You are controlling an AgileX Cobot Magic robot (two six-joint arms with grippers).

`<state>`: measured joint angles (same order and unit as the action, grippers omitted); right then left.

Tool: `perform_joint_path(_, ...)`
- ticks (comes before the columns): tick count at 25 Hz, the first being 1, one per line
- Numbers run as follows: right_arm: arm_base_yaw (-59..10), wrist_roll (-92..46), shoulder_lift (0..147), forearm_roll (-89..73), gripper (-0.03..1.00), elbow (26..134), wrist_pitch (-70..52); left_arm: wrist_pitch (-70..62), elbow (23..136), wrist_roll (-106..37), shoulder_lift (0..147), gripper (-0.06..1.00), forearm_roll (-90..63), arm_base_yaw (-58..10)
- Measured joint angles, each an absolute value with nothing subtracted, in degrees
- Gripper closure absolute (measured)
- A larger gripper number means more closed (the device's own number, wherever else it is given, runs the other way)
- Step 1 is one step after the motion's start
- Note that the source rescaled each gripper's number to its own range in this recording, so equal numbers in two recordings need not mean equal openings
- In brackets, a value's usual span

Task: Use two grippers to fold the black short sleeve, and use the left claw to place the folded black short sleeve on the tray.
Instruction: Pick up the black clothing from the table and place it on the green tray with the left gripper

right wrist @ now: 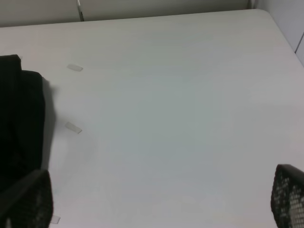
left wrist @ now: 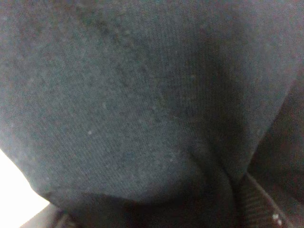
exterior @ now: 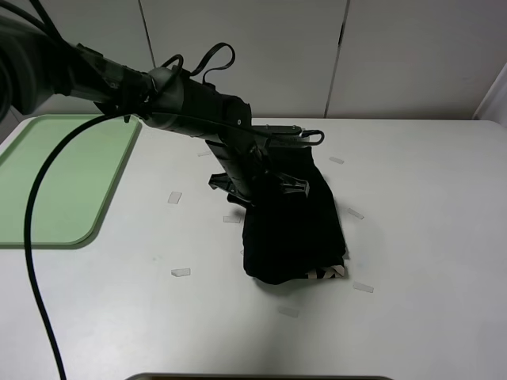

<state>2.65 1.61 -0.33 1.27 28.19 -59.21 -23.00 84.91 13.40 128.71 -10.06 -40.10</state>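
Left gripper (exterior: 273, 184) had reached across the middle and sat on the upper-left part of the black short sleeve (exterior: 293, 226). Fingers were buried in the cloth, so I couldn't tell how far open they were or whether they had a bite. Left wrist view was just dark knit fabric (left wrist: 142, 104) filling the lens, which fits the gripper being pressed right into the shirt.

The shirt was a compact folded bundle near the middle of the tabletop (exterior: 428, 237), right of centre. A sliver of pale lettering (exterior: 329, 273) peeked out at its near right corner. Judgement: folding looked done, and the left arm was going in for the pick.

The tray (exterior: 55, 182) lay at the far left edge, well apart from the shirt and nothing visible on it. That explains the left arm doing the carry: the tray was on its side.

Right gripper (right wrist: 161, 199) was wide open and held nothing; only its two finger pads (right wrist: 289, 194) showed at the frame edges over bare tabletop. The shirt's edge (right wrist: 21, 118) was off to one side of it, not between the fingers. The right arm did not show in the high view, likely parked clear so it wouldn't foul the transfer.

Small tape marks (exterior: 181, 272) were scattered around the shirt, probably layout references.

Risk: a shallow pinch on a multi-layer bundle could let lower layers unfold on the lift.
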Motion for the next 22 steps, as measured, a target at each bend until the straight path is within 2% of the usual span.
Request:
perform_joint_path(13, 2.65, 1.61, -0.33, 1.27, -0.03, 28.19, -59.21, -32.63, 84.91, 8.81, 127.9, 0.4, -9.17, -34.72)
perform_joint_path(22, 2.65, 1.61, -0.33, 1.22, -0.03, 28.19, -59.21, -36.1, 84.91, 5.77, 126.55, 0.66, -8.51, -30.75)
